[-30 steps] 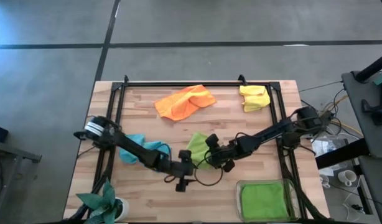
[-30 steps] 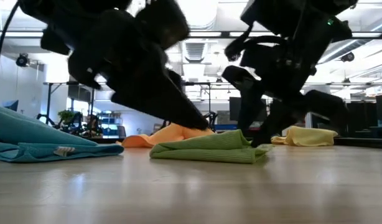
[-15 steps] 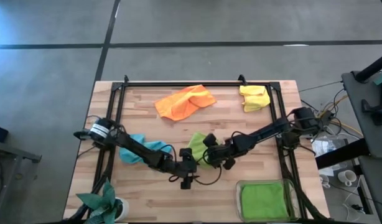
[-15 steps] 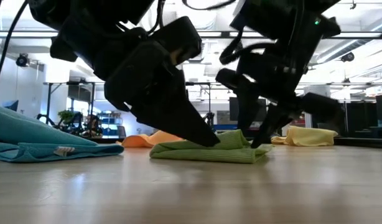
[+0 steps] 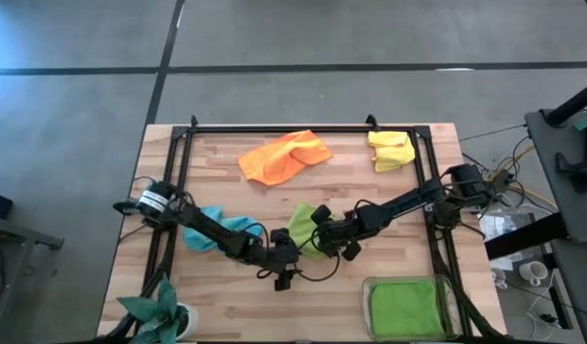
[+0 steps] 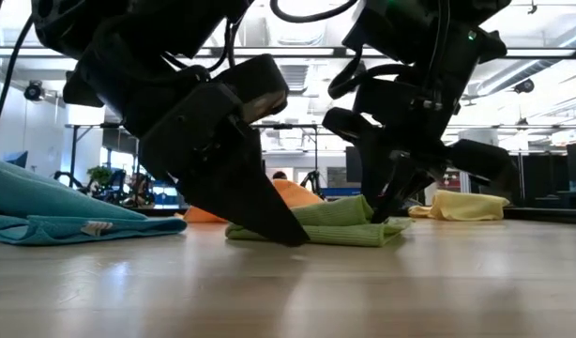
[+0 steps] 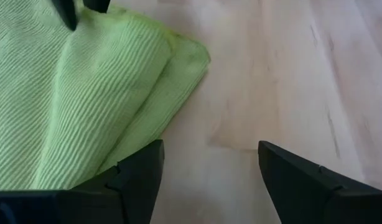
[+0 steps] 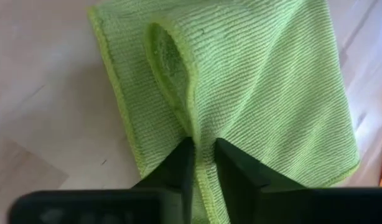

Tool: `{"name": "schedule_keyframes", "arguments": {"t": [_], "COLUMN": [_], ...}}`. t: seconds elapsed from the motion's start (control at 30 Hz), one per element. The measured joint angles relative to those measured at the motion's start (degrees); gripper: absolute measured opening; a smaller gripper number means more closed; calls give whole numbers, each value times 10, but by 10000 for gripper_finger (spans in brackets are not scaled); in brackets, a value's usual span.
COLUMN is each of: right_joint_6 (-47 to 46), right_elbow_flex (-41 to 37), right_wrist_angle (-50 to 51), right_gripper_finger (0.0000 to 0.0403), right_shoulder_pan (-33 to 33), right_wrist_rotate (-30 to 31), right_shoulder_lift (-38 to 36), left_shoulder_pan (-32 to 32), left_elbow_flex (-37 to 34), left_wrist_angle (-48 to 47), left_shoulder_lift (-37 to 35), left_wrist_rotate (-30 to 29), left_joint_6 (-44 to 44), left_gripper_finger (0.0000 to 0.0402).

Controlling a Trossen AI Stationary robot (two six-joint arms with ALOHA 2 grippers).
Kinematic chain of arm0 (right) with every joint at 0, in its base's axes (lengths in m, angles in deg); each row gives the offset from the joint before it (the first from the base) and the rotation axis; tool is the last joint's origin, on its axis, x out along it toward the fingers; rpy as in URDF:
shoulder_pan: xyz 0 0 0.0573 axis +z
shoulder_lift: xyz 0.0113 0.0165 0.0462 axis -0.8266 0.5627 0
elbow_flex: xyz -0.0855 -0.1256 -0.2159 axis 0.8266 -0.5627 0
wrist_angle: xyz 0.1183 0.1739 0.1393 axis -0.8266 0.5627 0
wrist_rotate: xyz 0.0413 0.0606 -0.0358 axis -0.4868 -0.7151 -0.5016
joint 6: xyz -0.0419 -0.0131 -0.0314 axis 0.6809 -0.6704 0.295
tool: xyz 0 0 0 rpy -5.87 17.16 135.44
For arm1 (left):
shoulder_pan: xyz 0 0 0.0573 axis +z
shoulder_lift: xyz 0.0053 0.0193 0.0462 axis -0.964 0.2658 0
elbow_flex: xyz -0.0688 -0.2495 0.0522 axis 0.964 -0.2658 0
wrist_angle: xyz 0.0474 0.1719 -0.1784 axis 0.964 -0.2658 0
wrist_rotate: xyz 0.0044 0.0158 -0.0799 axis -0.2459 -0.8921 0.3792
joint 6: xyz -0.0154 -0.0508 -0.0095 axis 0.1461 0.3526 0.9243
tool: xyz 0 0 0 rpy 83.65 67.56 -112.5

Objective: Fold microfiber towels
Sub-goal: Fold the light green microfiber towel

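My left gripper (image 7: 206,171), fingers spread wide, rests low at the table's centre, its arm stretching from about ten o'clock; my right gripper (image 8: 203,163), fingers pinched on a cloth fold, reaches in from three o'clock.

You're looking at a light wooden table (image 5: 217,182) carrying an orange towel (image 5: 284,157) and a yellow towel (image 5: 390,150) along the far edge. Mid-table lie a blue towel (image 5: 220,227) and a yellow-green towel (image 5: 304,227). At the near edge sit a clear tray (image 5: 445,287) and a small plant (image 5: 157,308).
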Motion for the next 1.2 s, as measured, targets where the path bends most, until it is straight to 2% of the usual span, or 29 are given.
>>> {"name": "schedule_keyframes", "arguments": {"t": [0.1,0.27,0.47,0.6,0.7,0.77,0.93,1.2], "right_joint_6": [-3,-17,-63,-112,-150,-172,-193,-138], "right_elbow_flex": [0,19,96,130,133,128,120,134], "right_wrist_angle": [-2,22,166,211,201,193,193,239], "right_gripper_finger": [20,10,9,9,9,9,9,9], "right_shoulder_pan": [-1,1,7,7,7,7,10,24], "right_wrist_rotate": [0,4,2,-54,-125,-147,-149,-112], "right_shoulder_lift": [0,-3,-9,-7,-4,2,44,67], "left_shoulder_pan": [0,2,2,3,3,3,3,3], "left_elbow_flex": [0,0,-1,-1,-1,-1,-2,-2], "left_wrist_angle": [1,1,1,0,0,0,3,1], "left_shoulder_lift": [0,0,0,0,0,0,0,0], "left_wrist_rotate": [-1,-3,-12,-15,-21,-23,-25,-18], "left_joint_6": [0,0,13,14,14,17,29,29], "left_gripper_finger": [246,246,246,246,246,246,246,246]}}
